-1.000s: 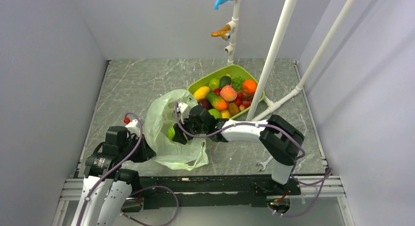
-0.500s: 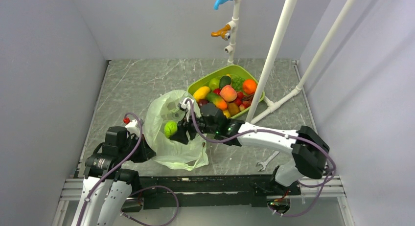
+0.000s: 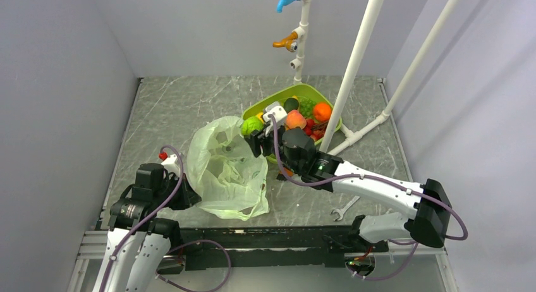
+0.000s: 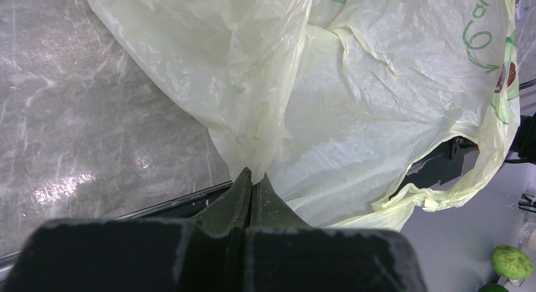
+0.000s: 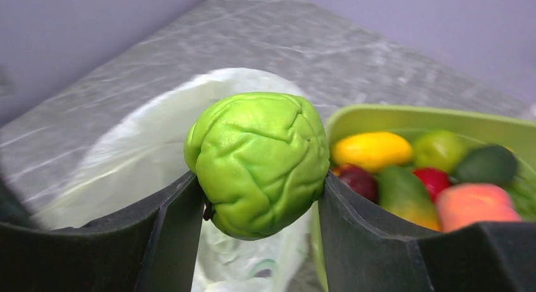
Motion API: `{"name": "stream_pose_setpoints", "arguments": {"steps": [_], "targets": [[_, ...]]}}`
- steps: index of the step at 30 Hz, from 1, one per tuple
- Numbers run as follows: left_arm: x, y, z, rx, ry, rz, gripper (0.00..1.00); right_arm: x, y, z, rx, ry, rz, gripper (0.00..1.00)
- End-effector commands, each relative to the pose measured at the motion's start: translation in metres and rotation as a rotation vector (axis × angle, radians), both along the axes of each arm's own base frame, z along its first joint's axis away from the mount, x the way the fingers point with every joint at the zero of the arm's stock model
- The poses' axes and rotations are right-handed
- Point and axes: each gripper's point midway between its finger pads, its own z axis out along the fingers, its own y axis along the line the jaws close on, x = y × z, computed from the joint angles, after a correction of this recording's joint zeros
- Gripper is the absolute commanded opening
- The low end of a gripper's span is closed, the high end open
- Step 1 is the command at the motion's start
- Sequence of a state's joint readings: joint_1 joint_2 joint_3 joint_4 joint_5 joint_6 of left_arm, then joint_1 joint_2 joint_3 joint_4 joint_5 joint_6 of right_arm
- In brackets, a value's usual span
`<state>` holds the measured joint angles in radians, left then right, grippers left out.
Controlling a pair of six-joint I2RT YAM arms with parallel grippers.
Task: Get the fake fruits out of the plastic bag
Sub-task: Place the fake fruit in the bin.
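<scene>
The pale-green plastic bag (image 3: 224, 165) lies open on the marble table, left of the green tray (image 3: 286, 93). My right gripper (image 3: 256, 133) holds a round wrinkled green fruit (image 3: 251, 125), held in the air over the gap between bag and tray; the fruit fills the right wrist view (image 5: 259, 162). My left gripper (image 4: 253, 178) is shut on the bag's edge (image 4: 253, 140) at its near left side. The tray holds several fruits, among them a peach (image 3: 295, 119), an avocado (image 3: 290, 105) and grapes (image 3: 306, 106).
A white pipe frame (image 3: 354, 64) rises just right of the tray. A small spanner (image 3: 341, 210) lies on the table near its front edge. Grey walls close in left, back and right.
My right gripper has lifted the round green fruit out of the bag and carried it up and right to the tray's left edge. The left arm has not moved.
</scene>
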<state>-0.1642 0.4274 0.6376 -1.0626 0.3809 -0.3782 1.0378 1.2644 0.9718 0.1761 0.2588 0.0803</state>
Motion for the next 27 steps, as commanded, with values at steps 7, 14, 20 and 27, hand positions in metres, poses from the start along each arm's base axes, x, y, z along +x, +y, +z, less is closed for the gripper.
{"name": "stream_pose_setpoints", "arguments": {"steps": [7,14,20,27], "targets": [[0.002,-0.002,0.002,-0.006,-0.017,-0.020,0.00,0.092,-0.077,-0.014,-0.093,0.056,-0.489,0.00],[0.002,-0.002,0.002,-0.007,-0.013,-0.024,0.00,0.146,-0.082,-0.052,-0.206,0.165,-0.580,0.05],[0.002,-0.001,0.002,-0.005,-0.022,-0.015,0.00,0.187,-0.065,-0.082,-0.253,0.263,-0.588,0.13],[0.003,-0.001,0.002,-0.007,-0.019,-0.011,0.00,0.219,-0.056,-0.138,-0.378,0.331,-0.622,0.19]]}}
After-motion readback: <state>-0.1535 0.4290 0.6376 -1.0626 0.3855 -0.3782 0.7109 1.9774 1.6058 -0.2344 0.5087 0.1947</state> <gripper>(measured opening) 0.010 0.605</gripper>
